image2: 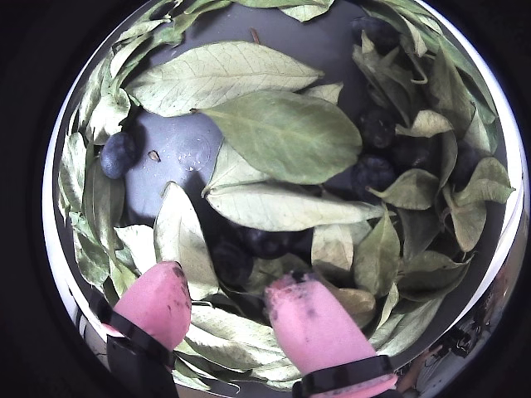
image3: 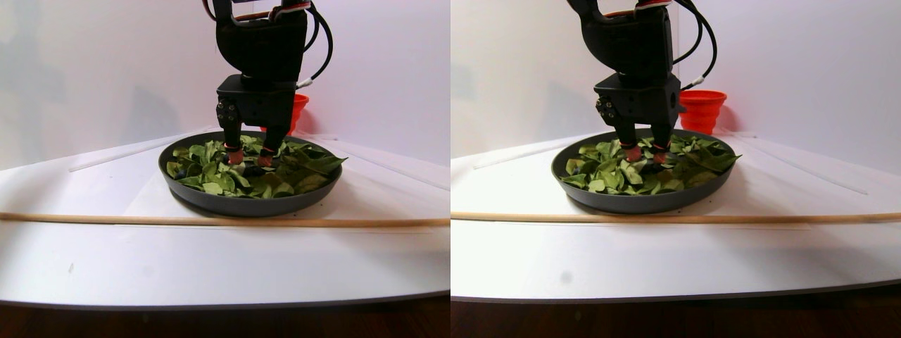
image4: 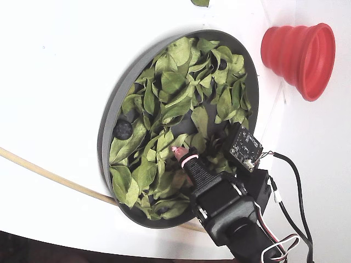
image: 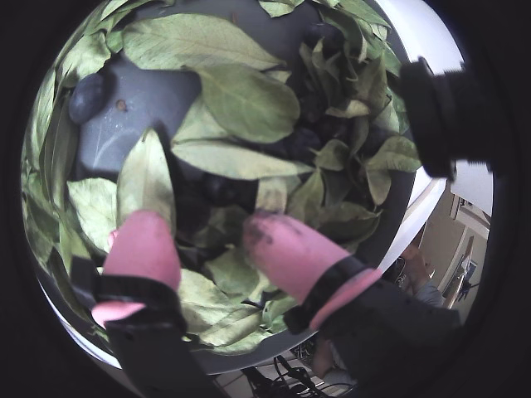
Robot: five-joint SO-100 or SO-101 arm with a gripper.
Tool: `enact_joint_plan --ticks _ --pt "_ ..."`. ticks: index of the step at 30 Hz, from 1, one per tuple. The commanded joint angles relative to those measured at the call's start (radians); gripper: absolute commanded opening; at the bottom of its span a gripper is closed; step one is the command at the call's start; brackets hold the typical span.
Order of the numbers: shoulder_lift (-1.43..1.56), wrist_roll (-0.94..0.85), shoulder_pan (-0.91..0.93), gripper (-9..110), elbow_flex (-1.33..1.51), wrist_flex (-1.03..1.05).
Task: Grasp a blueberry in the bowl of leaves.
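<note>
The black claw with pink padded fingertips (image2: 228, 303) is being held spread apart, low over the wide, shallow, dark-grey round bowl (image4: 107, 125) that is sitting on the white surface (image4: 49, 71), and nothing is being pinched. Dark, round blueberries (image2: 249, 249) are being shown partly buried just ahead of the gap between the pink fingertips (image2: 311, 319), with loose green oval leaves (image2: 286, 133) lying over and around them. One risk is being judged likely: a leaf could be caught between a pad and the berry as the claw is being closed, so that foliage is being gripped instead, or the small, smooth fruit is being squeezed out sideways and rolled under the heap. Too hard a squeeze could also be crushing the soft berry. The nearest berries are appearing deep blue-black, matte and half hidden in shadow, so their exact outlines cannot be told. A separate single blueberry (image2: 119, 154) is lying exposed on bare grey bowl floor at the left in both wrist views, well apart from the fingertips, and more dark berries (image2: 373, 170) are being glimpsed among leaves at the right. A red ribbed cup (image4: 299, 57) is standing beside the bowl, untouched
</note>
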Motion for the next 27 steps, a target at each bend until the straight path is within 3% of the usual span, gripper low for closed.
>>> enact_joint_plan --ticks 1,27 --pt "0.006 0.021 0.038 16 -0.038 -0.028" --pt "-0.02 0.067 0.014 16 -0.044 -0.048"
